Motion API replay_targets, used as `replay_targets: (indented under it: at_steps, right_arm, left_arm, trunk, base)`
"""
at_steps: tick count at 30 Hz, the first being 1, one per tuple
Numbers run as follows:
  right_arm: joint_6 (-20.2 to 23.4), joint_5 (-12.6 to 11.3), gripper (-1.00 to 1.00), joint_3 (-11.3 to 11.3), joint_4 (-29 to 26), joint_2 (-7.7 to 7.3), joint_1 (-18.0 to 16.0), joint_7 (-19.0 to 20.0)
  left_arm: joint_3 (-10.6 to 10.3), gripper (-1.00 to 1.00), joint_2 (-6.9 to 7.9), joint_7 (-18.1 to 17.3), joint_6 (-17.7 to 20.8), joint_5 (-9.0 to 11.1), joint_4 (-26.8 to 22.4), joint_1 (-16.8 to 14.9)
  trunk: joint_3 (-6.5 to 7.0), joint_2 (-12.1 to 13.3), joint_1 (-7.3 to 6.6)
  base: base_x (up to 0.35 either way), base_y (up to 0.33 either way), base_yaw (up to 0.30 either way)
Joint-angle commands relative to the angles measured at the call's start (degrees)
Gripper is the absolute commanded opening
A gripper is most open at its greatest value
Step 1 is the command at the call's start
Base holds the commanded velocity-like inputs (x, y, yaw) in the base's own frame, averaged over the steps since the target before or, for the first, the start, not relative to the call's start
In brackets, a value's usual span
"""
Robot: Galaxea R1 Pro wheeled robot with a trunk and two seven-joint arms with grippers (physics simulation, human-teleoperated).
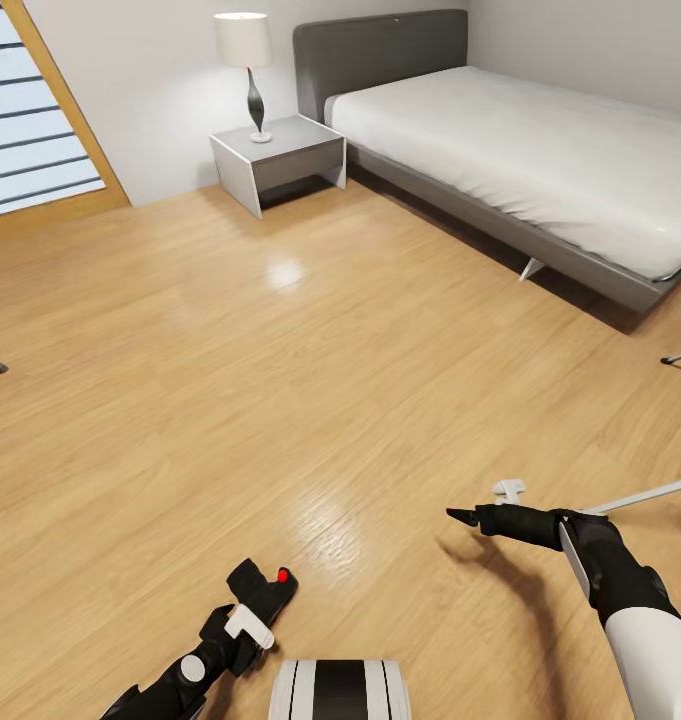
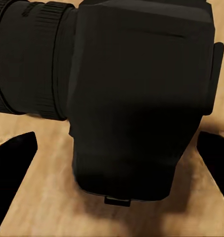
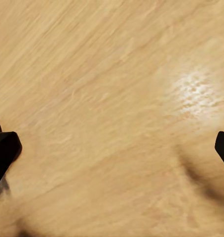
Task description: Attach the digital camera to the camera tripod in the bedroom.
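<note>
**Operator:** Left gripper [image 1: 265, 590] is clamped on the digital camera [image 2: 141, 98], low over the wood floor [image 1: 280, 400]; I see its red dot from the head view. Right gripper [image 3: 112, 143] hangs spread with nothing in it.

**Spotter:** Which step is this?

**Operator:** Carrying, I'd say. Silver legs, probably the camera tripod [image 1: 645, 495], poke in by my right arm. Next I need to turn toward it and find its head.
</note>
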Motion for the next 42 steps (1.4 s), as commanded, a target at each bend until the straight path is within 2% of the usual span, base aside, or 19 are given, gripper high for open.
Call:
replay_targets:
  at_steps: [1, 22, 28, 30, 33, 34, 35, 37, 38, 42]
  right_arm:
    - [0.3, 0.4, 1.0, -0.2, -0.1, 0.03, 0.0, 0.4]
    - [0.4, 0.4, 1.0, -0.2, -0.1, 0.03, 0.0, 0.4]
    - [0.3, 0.4, 1.0, -0.2, -0.1, 0.05, 0.0, 0.4]
    - [0.3, 0.4, 1.0, -0.2, -0.1, 0.05, 0.0, 0.4]
    - [0.3, 0.4, 1.0, -0.2, -0.1, 0.06, 0.0, 0.5]
    - [0.3, 0.3, 1.0, -0.2, -0.1, 0.07, 0.0, 0.5]
    - [0.3, 0.4, 1.0, -0.2, -0.1, 0.07, 0.0, 0.5]
    - [0.3, 0.4, 1.0, -0.2, -0.1, 0.07, 0.0, 0.5]
    - [0.3, 0.4, 1.0, -0.2, -0.1, 0.07, 0.0, 0.5]
    - [0.3, 0.3, 1.0, -0.2, -0.1, 0.05, 0.0, 0.5]
  left_arm:
    - [-0.4, -1.0, 0.06, 0.2, 0.0, 0.2, 0.0, 0.0]
    - [-0.3, -1.0, 0.04, 0.1, 0.0, 0.2, 0.0, 0.0]
    - [-0.3, -1.0, -0.14, 0.3, 0.1, 0.2, -2.7, 0.0]
    - [0.0, -1.0, -0.37, 0.4, 0.9, 0.2, -5.2, 0.0]
    - [0.3, -1.0, -0.53, 0.4, 4.2, 0.4, -10.3, 0.0]
    - [0.5, -1.0, -0.55, 0.4, 6.9, 0.5, -13.6, 0.0]
    - [0.7, -1.0, -0.48, 0.4, 13.6, 0.7, -21.1, 0.0]
    - [0.8, -1.0, -0.44, 0.5, 17.1, 0.8, -24.7, 0.0]
    - [0.8, -1.0, -0.45, 0.9, 20.2, 0.8, -28.0, 0.0]
    - [0.8, -1.0, -0.66, 3.1, 26.1, 1.3, -35.3, 0.0]
  trunk:
    - [-0.04, 0.0, -0.01]
    - [-0.04, 0.0, -0.01]
    - [-0.04, 0.0, -0.01]
    - [-0.04, 0.0, -0.01]
    - [-0.04, 0.0, -0.01]
    - [-0.04, 0.0, -0.01]
    - [-0.04, 0.0, -0.01]
    - [-0.04, 0.0, -0.01]
    - [-0.04, 0.0, -0.01]
    - [-0.04, 0.0, -0.01]
  base:
    - [0.0, 0.0, 0.0]
    - [0.0, 0.0, 0.0]
    - [0.0, 0.0, 0.0]
    - [0.0, 0.0, 0.0]
    - [0.0, 0.0, 0.0]
    - [0.0, 0.0, 0.0]
    - [0.0, 0.0, 0.0]
    - [0.0, 0.0, 0.0]
    - [0.0, 0.0, 0.0]
    - [0.0, 0.0, 0.0]
